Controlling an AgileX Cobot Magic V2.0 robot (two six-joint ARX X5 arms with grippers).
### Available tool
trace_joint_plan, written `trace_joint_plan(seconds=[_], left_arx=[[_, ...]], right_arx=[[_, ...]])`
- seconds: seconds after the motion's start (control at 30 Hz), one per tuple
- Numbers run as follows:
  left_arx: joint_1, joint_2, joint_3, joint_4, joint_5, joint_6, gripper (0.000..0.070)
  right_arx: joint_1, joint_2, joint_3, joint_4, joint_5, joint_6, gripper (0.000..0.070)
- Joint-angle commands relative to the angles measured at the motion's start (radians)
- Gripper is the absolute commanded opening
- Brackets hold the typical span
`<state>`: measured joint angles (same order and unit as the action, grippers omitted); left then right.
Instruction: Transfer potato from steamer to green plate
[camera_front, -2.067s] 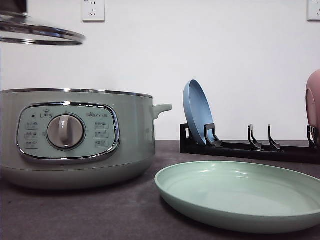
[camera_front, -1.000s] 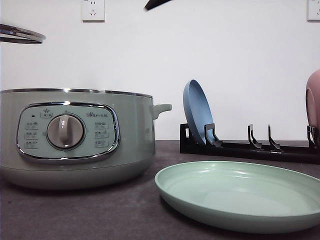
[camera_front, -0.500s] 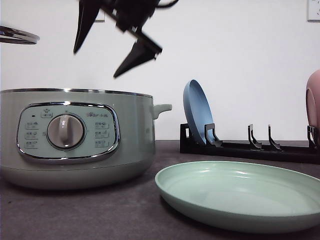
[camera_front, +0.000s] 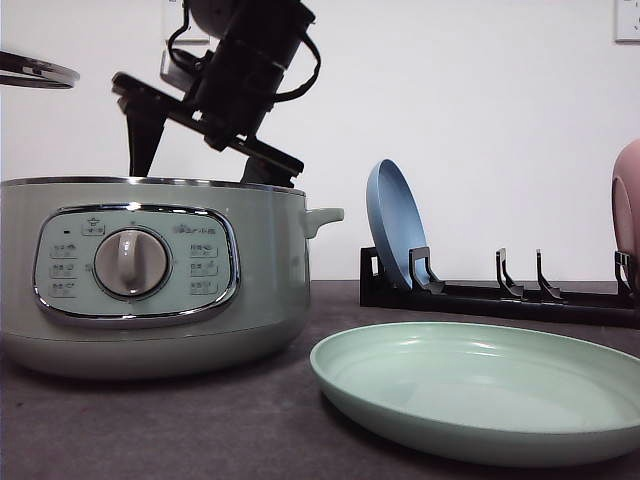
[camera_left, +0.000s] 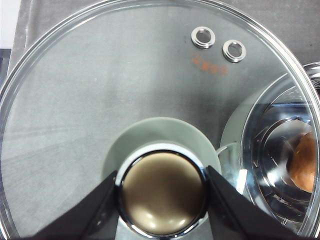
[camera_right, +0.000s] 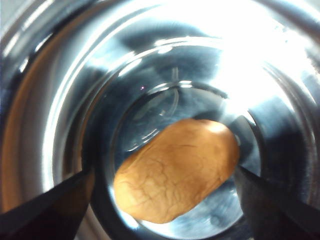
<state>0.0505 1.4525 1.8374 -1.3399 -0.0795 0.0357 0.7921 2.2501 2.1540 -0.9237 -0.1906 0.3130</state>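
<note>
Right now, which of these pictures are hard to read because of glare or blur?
Right wrist view: strong white glare off the steamer's shiny inner wall, softly blurred, though the potato reads clearly. Left wrist view: sharp, slight reflections on the glass lid. Front view: evenly lit.

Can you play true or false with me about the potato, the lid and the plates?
1. The potato is on the green plate. False: it lies inside the steamer.
2. The left end effector holds the lid by its knob. True.
3. The green plate has food on it. False: it is bare.
4. The right end effector is open, one finger on each side of the potato. True.
5. A blue plate stands in the rack. True.
</note>
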Motion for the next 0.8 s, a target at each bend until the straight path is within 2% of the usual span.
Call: trace_joint_plan(seconds=[0.0,0.17,0.5,0.57,0.67,0.77], left_arx=[[0.003,-0.011,0.041,0.034,-0.002,0.002,0.0000],[0.003,-0.011,0.041,0.027,-0.002,0.002,0.0000],[0.003,-0.011,0.041,0.030,0.020,0.002,0.0000],[0.003,-0.011,0.041,0.030,0.020,0.002,0.0000],[0.003,-0.011,0.041,0.030,0.020,0.002,0.0000],[0.003,-0.011,0.041,0.030,0.021,0.002,0.0000]], right_arx=[[0.014,0.044,0.032,0.004,0.012,0.005,0.0568],[0.020,0.080,0.032,-0.005,0.030,0.013,0.0590],[0.030,0.100,0.032,0.006,0.047,-0.002,0.0587],[0.031,0.103,0.032,0.006,0.053,-0.008,0.0519],[0.031,0.103,0.032,0.009,0.056,-0.018,0.0322],[0.031,0.102,0.035,0.007,0.051,-0.034,0.0188]])
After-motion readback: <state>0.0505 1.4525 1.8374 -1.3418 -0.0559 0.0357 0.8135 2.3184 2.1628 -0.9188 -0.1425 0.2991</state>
